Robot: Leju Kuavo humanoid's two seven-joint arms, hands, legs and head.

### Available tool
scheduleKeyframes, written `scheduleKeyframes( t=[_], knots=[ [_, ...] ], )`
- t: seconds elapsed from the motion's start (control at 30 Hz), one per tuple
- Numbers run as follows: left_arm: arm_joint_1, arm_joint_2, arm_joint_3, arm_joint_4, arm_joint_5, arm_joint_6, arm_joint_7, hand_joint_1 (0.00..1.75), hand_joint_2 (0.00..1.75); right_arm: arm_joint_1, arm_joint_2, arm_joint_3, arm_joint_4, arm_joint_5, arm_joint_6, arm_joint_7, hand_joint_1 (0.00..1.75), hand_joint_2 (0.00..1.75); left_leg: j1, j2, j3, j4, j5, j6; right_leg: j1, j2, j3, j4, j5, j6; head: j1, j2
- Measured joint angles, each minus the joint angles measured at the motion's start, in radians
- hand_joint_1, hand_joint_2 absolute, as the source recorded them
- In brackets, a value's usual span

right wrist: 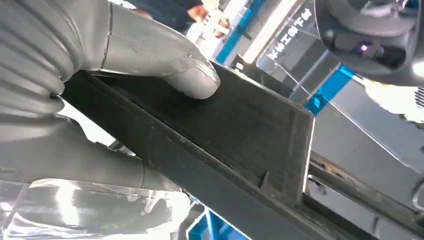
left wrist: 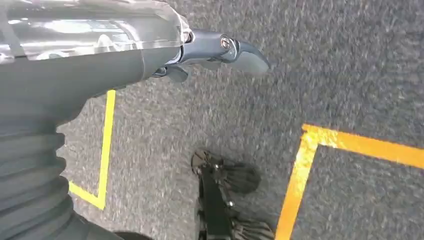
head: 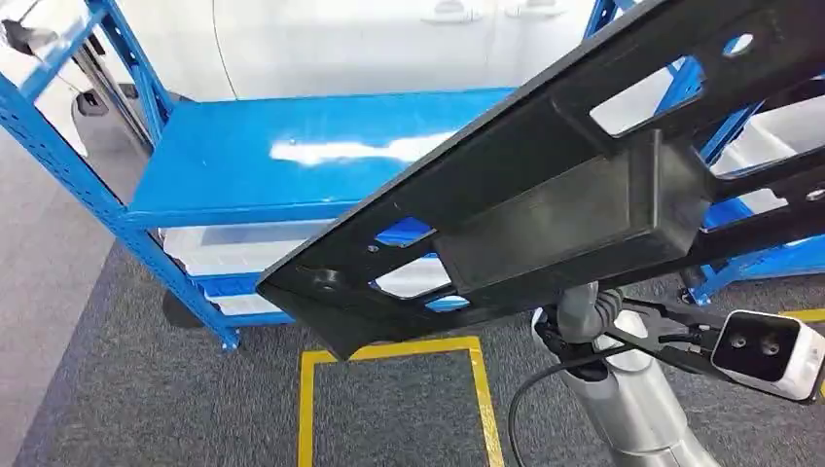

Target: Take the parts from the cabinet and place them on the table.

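STEP: carrying long black plastic perforated part (head: pixel 545 195) | RIGHT HAND (right wrist: pixel 90 95): gripping part, thumb pressed on top | LEFT HAND (left wrist: pixel 215 55): hanging over grey carpet (left wrist: pixel 325 65), empty, fingers' spread unclear | NEXT: likely turning from blue metal shelf rack (head: pixel 292 156) toward table, keeping part level.

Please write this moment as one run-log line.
right hand: grips black part | left hand: holds nothing | blue shelf: ahead

A white car body (head: pixel 340 44) fills the top centre of the head view. Grey carpet (head: pixel 117 389) covers the floor along the bottom, with a yellow tape rectangle (head: pixel 389 352) at lower centre. At lower left, pale clear plastic bins (head: pixel 233 255) sit low down. A person's hand (right wrist: pixel 200 11) shows at top centre of the right wrist view.
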Motion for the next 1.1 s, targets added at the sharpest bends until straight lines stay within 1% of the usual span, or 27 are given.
scheduleKeyframes(
  t=[0.03, 0.07, 0.1, 0.13, 0.17, 0.2, 0.23, 0.27, 0.3, 0.33, 0.37, 0.47, 0.5, 0.53, 0.57, 0.63, 0.67, 0.7, 0.73, 0.8, 0.83, 0.87, 0.97, 1.0, 1.03, 1.07, 1.1],
  knots=[
    [-0.002, 0.000, 0.000, 0.000, 0.000, 0.000, -0.002, 0.00, 1.75, -0.005, 0.000, 0.004, 0.000, -0.005, -0.012, 0.000, 1.66, 1.75, -0.003, 0.003, -0.010, -0.001, 0.013, 0.007, -0.001, 0.003, -0.013, 0.026, -0.047, 0.003, 0.000, 0.000],
    [-0.003, 0.000, 0.000, 0.000, 0.000, 0.000, -0.005, 0.00, 1.75, -0.013, 0.000, 0.010, 0.000, -0.007, -0.022, 0.000, 1.66, 1.75, -0.002, 0.004, -0.023, -0.001, 0.023, 0.014, -0.003, 0.003, -0.032, 0.081, -0.110, 0.005, 0.000, 0.000],
    [-0.003, 0.000, 0.000, 0.000, 0.000, 0.000, -0.005, 0.00, 1.75, -0.017, 0.000, 0.016, 0.000, -0.008, -0.032, 0.000, 1.66, 1.75, -0.003, 0.004, -0.040, 0.000, 0.036, 0.013, -0.005, 0.003, -0.055, 0.164, -0.174, 0.009, 0.000, 0.000],
    [-0.002, 0.000, 0.000, 0.000, 0.000, 0.000, -0.005, 0.00, 1.75, -0.018, 0.000, 0.021, 0.000, -0.008, -0.040, 0.001, 1.66, 1.75, -0.003, 0.004, -0.055, 0.001, 0.047, 0.013, -0.005, 0.003, -0.073, 0.240, -0.214, 0.013, 0.000, 0.000],
    [-0.002, 0.000, 0.000, 0.000, 0.000, 0.000, -0.005, 0.00, 1.75, -0.018, 0.000, 0.026, 0.000, -0.007, -0.050, 0.002, 1.66, 1.75, -0.003, 0.004, -0.072, 0.004, 0.059, 0.012, -0.006, 0.003, -0.082, 0.299, -0.226, 0.015, 0.000, 0.000],
    [-0.002, 0.000, 0.000, 0.000, 0.000, 0.001, -0.004, 0.00, 1.75, -0.019, 0.000, 0.032, 0.000, -0.007, -0.059, 0.002, 1.66, 1.75, -0.003, 0.003, -0.089, 0.005, 0.064, 0.010, -0.008, 0.003, -0.073, 0.315, -0.204, 0.017, 0.000, 0.000],
    [-0.001, -0.001, 0.000, 0.000, 0.000, 0.002, -0.003, 0.00, 1.75, -0.020, 0.000, 0.039, 0.000, -0.007, -0.065, 0.003, 1.66, 1.75, -0.003, 0.003, -0.103, 0.009, 0.073, 0.008, -0.009, 0.003, -0.045, 0.294, -0.163, 0.016, 0.000, 0.000],
    [-0.001, -0.001, 0.000, 0.000, 0.000, 0.002, -0.001, 0.00, 1.75, -0.022, 0.000, 0.044, 0.000, -0.007, -0.070, 0.002, 1.66, 1.75, -0.003, 0.003, -0.116, 0.013, 0.080, 0.005, -0.009, 0.002, 0.002, 0.236, -0.121, 0.015, 0.000, 0.000],
    [-0.001, -0.001, 0.000, 0.000, 0.000, 0.003, 0.002, 0.00, 1.75, -0.025, -0.001, 0.047, 0.000, -0.007, -0.076, 0.002, 1.66, 1.75, -0.003, 0.003, -0.126, 0.018, 0.086, 0.002, -0.009, 0.002, 0.066, 0.150, -0.101, 0.010, 0.000, 0.000],
    [-0.001, -0.002, 0.000, 0.000, 0.000, 0.004, 0.005, 0.00, 1.75, -0.030, -0.002, 0.051, -0.001, -0.007, -0.080, 0.002, 1.66, 1.75, -0.004, 0.003, -0.134, 0.023, 0.092, -0.004, -0.007, 0.000, 0.134, 0.046, -0.140, 0.002, 0.000, 0.000],
    [-0.001, -0.002, 0.000, 0.000, 0.000, 0.005, 0.005, 0.00, 1.75, -0.034, -0.002, 0.055, -0.002, -0.007, -0.082, 0.001, 1.66, 1.75, -0.008, 0.003, -0.138, 0.029, 0.095, -0.008, -0.001, 0.001, 0.167, -0.009, -0.160, -0.002, 0.000, 0.000],
    [-0.001, -0.004, 0.000, 0.000, 0.000, 0.008, 0.014, 0.00, 1.75, -0.036, -0.006, 0.066, -0.002, -0.010, -0.089, 0.000, 1.66, 1.75, -0.006, 0.003, -0.136, 0.023, 0.112, -0.029, 0.003, 0.002, 0.158, -0.012, -0.154, -0.024, 0.000, 0.000],
    [-0.001, -0.004, 0.000, 0.000, 0.000, 0.009, 0.016, 0.00, 1.75, -0.035, -0.007, 0.068, -0.002, -0.010, -0.088, 0.000, 1.66, 1.75, -0.004, 0.003, -0.140, 0.025, 0.114, -0.035, -0.003, 0.001, 0.158, -0.021, -0.142, -0.035, 0.000, 0.000],
    [0.000, -0.005, 0.000, 0.000, 0.000, 0.010, 0.018, 0.00, 1.75, -0.035, -0.007, 0.071, -0.002, -0.005, -0.084, 0.000, 1.66, 1.75, -0.001, 0.001, -0.151, 0.047, 0.086, -0.040, -0.004, -0.002, 0.153, -0.024, -0.134, -0.042, 0.000, 0.000],
    [0.001, -0.005, 0.000, 0.000, 0.000, 0.012, 0.020, 0.00, 1.75, -0.032, -0.007, 0.071, -0.003, -0.002, -0.077, 0.000, 1.66, 1.75, 0.000, 0.000, -0.172, 0.103, 0.035, -0.045, -0.004, -0.002, 0.147, -0.023, -0.129, -0.048, 0.000, 0.000],
    [0.001, -0.005, 0.000, 0.000, 0.000, 0.015, 0.023, 0.00, 1.75, -0.018, -0.006, 0.073, -0.007, 0.005, -0.063, 0.000, 1.66, 1.75, 0.001, 0.001, -0.229, 0.257, -0.050, -0.054, -0.002, -0.002, 0.134, -0.022, -0.120, -0.051, 0.000, 0.000],
    [0.002, -0.006, 0.000, 0.000, 0.000, 0.014, 0.026, 0.00, 1.75, -0.007, -0.005, 0.073, -0.009, 0.013, -0.052, 0.000, 1.66, 1.75, 0.001, 0.001, -0.252, 0.328, -0.074, -0.058, -0.001, -0.002, 0.127, -0.020, -0.116, -0.050, 0.000, 0.000],
    [0.004, -0.007, 0.000, 0.000, 0.000, 0.015, 0.027, 0.00, 1.75, 0.004, -0.003, 0.073, -0.010, 0.016, -0.045, 0.000, 1.66, 1.75, 0.002, 0.001, -0.251, 0.344, -0.070, -0.059, -0.001, -0.002, 0.122, -0.018, -0.113, -0.049, 0.000, 0.000],
    [0.005, -0.007, 0.000, 0.000, 0.000, 0.015, 0.029, 0.00, 1.75, 0.012, 0.000, 0.073, -0.011, 0.021, -0.035, 0.000, 1.66, 1.75, 0.002, 0.001, -0.229, 0.319, -0.050, -0.059, -0.001, -0.001, 0.117, -0.014, -0.112, -0.048, 0.000, 0.000],
    [0.005, -0.007, 0.000, 0.000, 0.000, 0.016, 0.031, 0.00, 1.75, 0.016, 0.003, 0.073, -0.018, 0.024, -0.033, 0.000, 1.66, 1.75, 0.002, 0.001, -0.132, 0.162, 0.022, -0.054, -0.001, -0.001, 0.113, -0.007, -0.113, -0.045, 0.000, 0.000],
    [0.004, -0.007, 0.000, 0.000, 0.000, 0.016, 0.031, 0.00, 1.75, 0.016, 0.003, 0.073, -0.021, 0.025, -0.033, 0.000, 1.66, 1.75, 0.002, -0.001, -0.081, 0.077, 0.045, -0.048, -0.001, -0.001, 0.113, -0.006, -0.113, -0.042, 0.000, 0.000],
    [0.003, -0.007, 0.000, 0.001, 0.000, 0.016, 0.031, 0.00, 1.75, 0.017, 0.003, 0.073, -0.024, 0.026, -0.033, 0.000, 1.66, 1.75, -0.004, -0.004, -0.050, 0.036, 0.029, -0.038, 0.004, 0.000, 0.107, -0.004, -0.114, -0.036, 0.000, 0.000],
    [0.006, -0.008, 0.000, 0.002, 0.000, 0.018, 0.033, 0.00, 1.75, 0.023, 0.008, 0.073, -0.027, 0.029, -0.027, 0.000, 1.66, 1.75, -0.008, -0.004, -0.062, 0.029, 0.030, -0.020, 0.003, 0.000, 0.104, -0.005, -0.106, -0.020, 0.000, 0.000],
    [0.006, -0.008, 0.000, 0.002, 0.000, 0.021, 0.035, 0.00, 1.75, 0.025, 0.009, 0.071, -0.029, 0.034, -0.016, 0.000, 1.66, 1.75, 0.000, -0.004, -0.060, 0.020, 0.036, -0.012, 0.007, 0.000, 0.105, -0.004, -0.109, -0.012, 0.000, 0.000],
    [0.004, -0.009, 0.002, 0.002, 0.000, 0.022, 0.037, 0.00, 1.75, 0.033, 0.010, 0.064, -0.034, 0.040, 0.005, 0.000, 1.66, 1.75, 0.002, -0.002, -0.059, 0.015, 0.041, -0.004, 0.002, 0.002, 0.101, 0.010, -0.121, -0.007, 0.000, 0.000],
    [0.003, -0.009, 0.007, 0.002, 0.000, 0.023, 0.037, 0.00, 1.75, 0.041, 0.014, 0.055, -0.039, 0.049, 0.028, 0.000, 1.66, 1.75, 0.002, -0.002, -0.062, 0.014, 0.042, 0.002, 0.002, 0.002, 0.077, 0.055, -0.155, -0.003, 0.000, 0.000],
    [0.004, -0.009, 0.012, 0.002, 0.000, 0.023, 0.039, 0.00, 1.75, 0.051, 0.019, 0.048, -0.042, 0.059, 0.049, 0.000, 1.66, 1.75, 0.001, -0.002, -0.063, 0.014, 0.043, 0.005, 0.000, 0.002, 0.046, 0.122, -0.192, 0.000, 0.000, 0.000]
  ],
)
